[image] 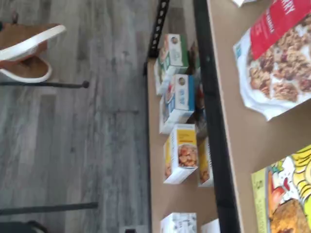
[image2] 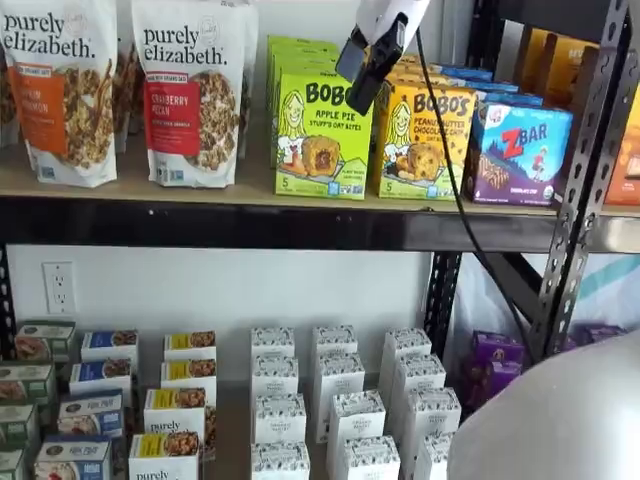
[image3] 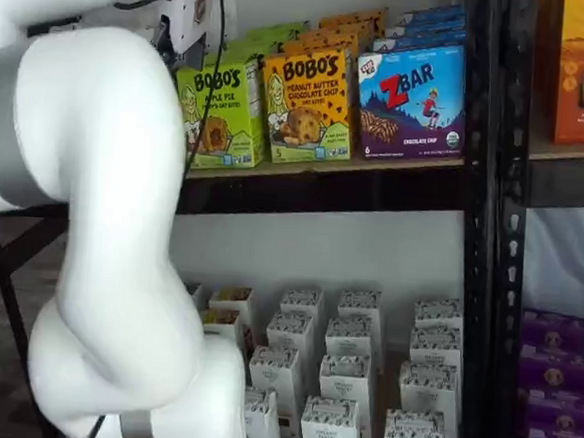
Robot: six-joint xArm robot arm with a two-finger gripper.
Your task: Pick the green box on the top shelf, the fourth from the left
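Broadly, arm: a smooth, glossy white rounded body [image3: 100, 246] fills the near side of a shelf view, with a grey band at its joint
top shelf: a long tan board [image2: 250, 187] with a thick black metal front beam, carried on black perforated uprights; in one shelf view it bears pouches and boxes, in the other only boxes show
granola pouches: two soft white bags [image2: 190, 90] printed "purely elizabeth", slightly crinkled, standing upright at the board's left part
green box: a lime-green cardboard carton [image2: 322, 135], flat-faced and square-cornered, printed "BOBO'S APPLE PIE", standing upright at the shelf's front edge just beside the yellow-orange box [image2: 425, 140]; more green cartons line up behind it
ZBar box: a blue carton [image2: 520, 150], just beside the yellow-orange one on its far side
small white boxes: rows of little upright cartons [image2: 335, 390] on the lower board
gripper: white body with black fingers [image2: 368, 70], seen side-on in front of the green box's upper right corner; from the look of them the fingers stand wide and hold nothing
cable: a thin black line [image2: 450, 180] hanging beside the fingers
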